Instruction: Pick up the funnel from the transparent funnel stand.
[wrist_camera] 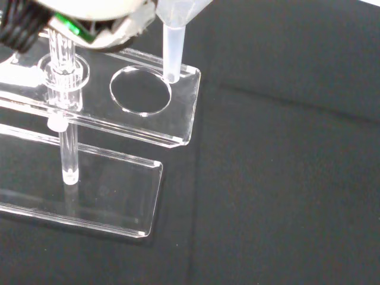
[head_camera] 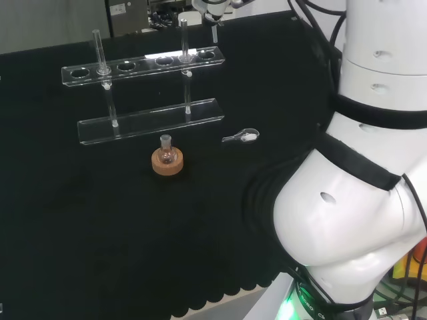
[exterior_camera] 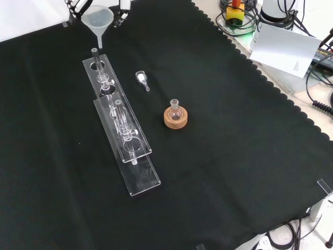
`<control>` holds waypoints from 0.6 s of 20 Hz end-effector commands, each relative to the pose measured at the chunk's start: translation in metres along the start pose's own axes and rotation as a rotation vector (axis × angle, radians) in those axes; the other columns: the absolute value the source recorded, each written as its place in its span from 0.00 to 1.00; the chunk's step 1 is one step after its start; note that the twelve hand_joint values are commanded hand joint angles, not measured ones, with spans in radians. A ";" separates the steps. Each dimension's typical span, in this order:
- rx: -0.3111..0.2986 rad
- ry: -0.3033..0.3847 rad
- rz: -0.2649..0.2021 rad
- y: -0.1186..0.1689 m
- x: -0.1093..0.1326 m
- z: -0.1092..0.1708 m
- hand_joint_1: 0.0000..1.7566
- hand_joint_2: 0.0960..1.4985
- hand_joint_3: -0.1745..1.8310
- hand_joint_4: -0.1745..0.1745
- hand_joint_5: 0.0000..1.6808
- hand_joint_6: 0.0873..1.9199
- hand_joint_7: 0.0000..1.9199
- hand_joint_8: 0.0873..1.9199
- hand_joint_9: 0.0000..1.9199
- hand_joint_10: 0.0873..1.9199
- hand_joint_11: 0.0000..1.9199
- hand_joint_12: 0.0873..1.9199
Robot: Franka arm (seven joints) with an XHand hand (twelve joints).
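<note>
While the funnel (exterior_camera: 97,21) hangs above the far end of the transparent funnel stand (exterior_camera: 120,125) in my front view, I see its cone up at the top edge of that picture and its stem pointing down toward the stand's upper plate. My wrist view gives the closer reading: the funnel's stem tip sits just over the plate's end, beside the last round hole (wrist_camera: 141,89) rather than inside it, and I cannot tell whether the tip touches the plate. The hand (exterior_camera: 124,5) shows in the front view as black and white parts on either side of the cone's rim, so I read it as grasping the funnel, though the fingers themselves are cut off by the picture's edge. In the head view the hand sits at the top, just past the stand's right end.

The stand is a two-tier clear rack with upright posts (head_camera: 97,50); the holes I can see in its upper plate are open. On the black cloth (exterior_camera: 234,156) near the stand, a small round flask (exterior_camera: 175,110) stands upright in a cork ring (exterior_camera: 176,119). A small clear scoop (exterior_camera: 141,78) with something white in it lies between the flask and the stand's far end, apart from both.
</note>
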State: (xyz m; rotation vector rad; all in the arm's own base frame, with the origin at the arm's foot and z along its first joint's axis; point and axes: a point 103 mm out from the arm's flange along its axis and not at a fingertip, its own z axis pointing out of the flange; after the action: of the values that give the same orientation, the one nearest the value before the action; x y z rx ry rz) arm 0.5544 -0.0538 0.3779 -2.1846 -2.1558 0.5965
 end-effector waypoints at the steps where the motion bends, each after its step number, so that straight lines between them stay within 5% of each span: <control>1: -0.017 0.031 0.010 -0.018 0.002 -0.007 0.51 0.36 0.44 0.43 0.29 0.00 0.19 0.38 0.20 0.32 0.00 0.73; 12: -0.044 0.056 0.001 -0.059 0.007 -0.004 0.51 0.36 0.44 0.43 0.29 0.00 0.19 0.38 0.20 0.32 0.00 0.73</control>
State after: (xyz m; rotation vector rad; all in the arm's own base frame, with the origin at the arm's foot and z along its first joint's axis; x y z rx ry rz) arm 0.5170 -0.0476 0.3975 -2.1961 -2.1413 0.5209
